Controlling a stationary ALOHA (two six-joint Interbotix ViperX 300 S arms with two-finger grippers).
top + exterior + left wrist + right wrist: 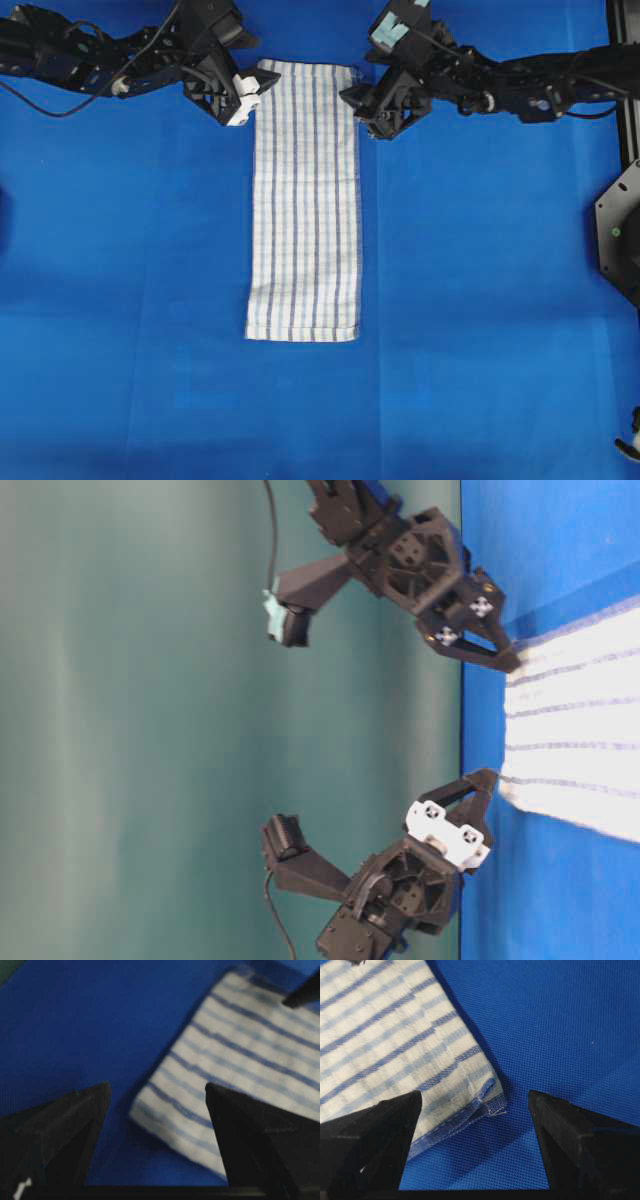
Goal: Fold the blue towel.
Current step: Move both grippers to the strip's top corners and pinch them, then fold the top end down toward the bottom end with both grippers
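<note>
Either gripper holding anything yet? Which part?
Nothing held. Left gripper and right gripper are both open, each straddling a corner of the blue-striped white towel.

we see a robotics lab bench: a flat table under a plain solid-blue woven covering (480, 300), a blank teal-green backdrop wall (150, 730), and two black jointed robot arms (90, 50) with trailing black cables (272, 530).

One blue-striped white towel (304, 200), two grippers, left gripper (243, 100), right gripper (367, 112)
</note>
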